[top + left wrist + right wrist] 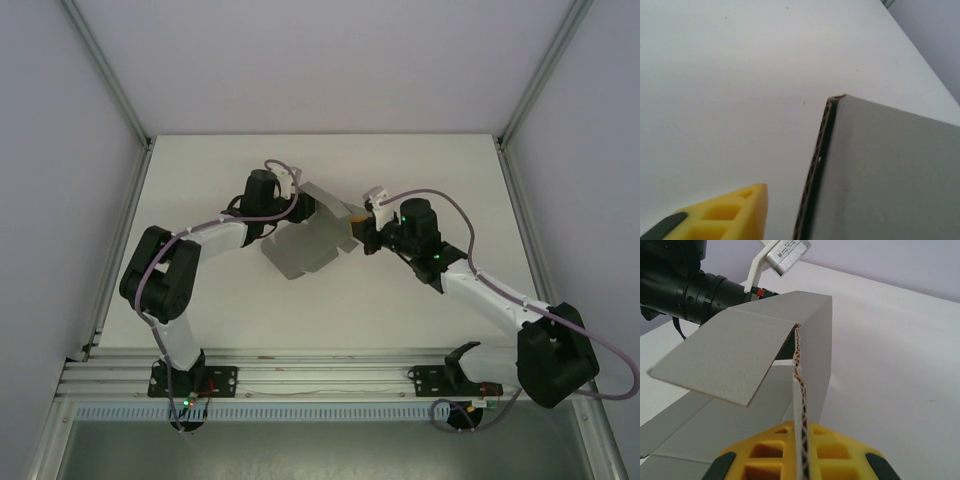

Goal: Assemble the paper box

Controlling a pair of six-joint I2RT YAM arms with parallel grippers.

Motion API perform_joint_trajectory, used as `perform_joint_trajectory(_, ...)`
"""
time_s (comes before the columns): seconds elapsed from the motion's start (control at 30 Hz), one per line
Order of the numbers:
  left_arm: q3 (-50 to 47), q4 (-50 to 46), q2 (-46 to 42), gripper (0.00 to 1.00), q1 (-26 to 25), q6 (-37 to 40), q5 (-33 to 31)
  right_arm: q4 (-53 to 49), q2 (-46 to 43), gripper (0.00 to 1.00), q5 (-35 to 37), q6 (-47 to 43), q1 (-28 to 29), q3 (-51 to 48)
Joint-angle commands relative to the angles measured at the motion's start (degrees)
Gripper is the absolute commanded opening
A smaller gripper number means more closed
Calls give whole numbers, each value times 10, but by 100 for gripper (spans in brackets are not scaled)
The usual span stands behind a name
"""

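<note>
The paper box is a grey, partly folded cardboard sheet in the middle of the table, between both arms. My right gripper is at its right edge. In the right wrist view that gripper is shut on an upright flap of the paper box, with a yellow finger on each side of the corrugated edge. My left gripper is at the sheet's far left corner. In the left wrist view one yellow finger stands clear of the folded panel. The panel hides the other finger.
The white table has free room to the right and at the back. Aluminium frame posts rise at its corners and a rail runs along the near edge. The left arm's wrist looms behind the raised flap.
</note>
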Motion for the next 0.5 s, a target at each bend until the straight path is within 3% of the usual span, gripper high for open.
perform_joint_trajectory(0.0,13,15,8,28,-1,10,-26,18,-7,0,-20,18,-6,7)
perform_joint_trajectory(0.1,14,17,13,14,-1,4,-51,14,-4,0,-17,26,-8,10)
perform_joint_trajectory(0.27,23,-23,18,1,-17,5,-174,21,-5,0,-12,43,-8,8)
perform_joint_trajectory(0.47,59,-104,39,0,-45,-29,-342,12,5,0,15,58,-8,14)
